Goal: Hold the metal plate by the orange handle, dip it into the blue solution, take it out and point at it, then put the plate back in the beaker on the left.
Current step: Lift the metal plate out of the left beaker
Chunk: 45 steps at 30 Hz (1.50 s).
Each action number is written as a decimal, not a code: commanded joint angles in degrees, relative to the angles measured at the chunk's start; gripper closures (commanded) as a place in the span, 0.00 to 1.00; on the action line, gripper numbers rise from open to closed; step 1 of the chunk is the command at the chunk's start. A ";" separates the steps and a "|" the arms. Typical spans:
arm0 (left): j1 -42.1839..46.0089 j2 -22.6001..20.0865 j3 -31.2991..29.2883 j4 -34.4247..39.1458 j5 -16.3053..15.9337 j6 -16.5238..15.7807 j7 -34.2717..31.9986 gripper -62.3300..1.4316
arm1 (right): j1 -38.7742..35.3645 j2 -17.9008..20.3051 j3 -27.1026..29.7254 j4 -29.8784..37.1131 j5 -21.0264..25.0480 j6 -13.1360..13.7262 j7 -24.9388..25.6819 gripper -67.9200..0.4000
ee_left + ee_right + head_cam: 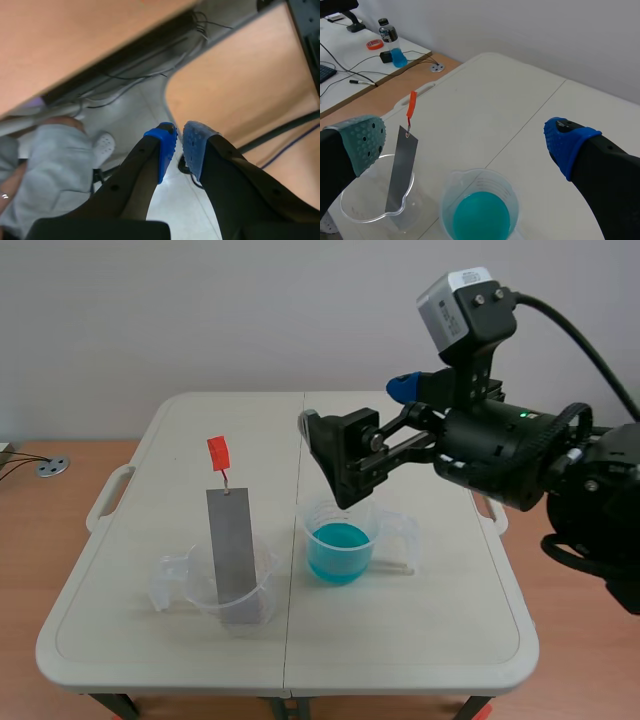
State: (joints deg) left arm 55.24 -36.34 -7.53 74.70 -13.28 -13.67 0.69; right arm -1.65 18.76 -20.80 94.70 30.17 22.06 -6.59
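White folding table (pixel 420 640) carrying two clear beakers. Right arm (pixel 520 455) reaching in raised, near horizontal. Right gripper (pixel 465 142) hovering above right beaker (pixel 367 530), jaws spread wide, holding nothing. Left gripper (pixel 180 150) aiming at floor (pixel 135 115), pads (pixel 165 150) nearly meeting, clasping nothing. One metal plate (pixel 229 545) standing tilted in left beaker (pixel 262 590), one orange handle (pixel 218 453) sticking up. Blue solution (pixel 338 552) filling right beaker's lower part.

Grey metal plate (pixel 230 545) (orange handle (pixel 218 453) uppermost) is standing tilted in the clear left beaker (pixel 262 587); blue solution (pixel 338 548) is sitting in the neighbouring beaker (pixel 396 532).
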 commanded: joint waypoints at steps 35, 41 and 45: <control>-19.50 4.87 15.28 -17.38 0.92 -0.07 5.66 0.83 | 20.59 -19.32 -12.02 -26.27 0.70 1.95 -8.68 0.02; -20.02 4.90 15.30 -17.38 0.92 -0.07 7.08 0.83 | 22.97 -20.85 -12.02 -32.06 3.98 2.84 -8.94 0.02; -20.02 4.90 15.30 -17.38 0.92 -0.09 7.08 0.83 | 24.22 -21.86 -12.02 -34.95 4.15 4.33 -9.09 0.02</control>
State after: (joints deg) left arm 35.07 -31.42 7.86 56.40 -12.21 -13.61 8.14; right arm 20.97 -1.96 -32.75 58.70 33.50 25.61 -16.64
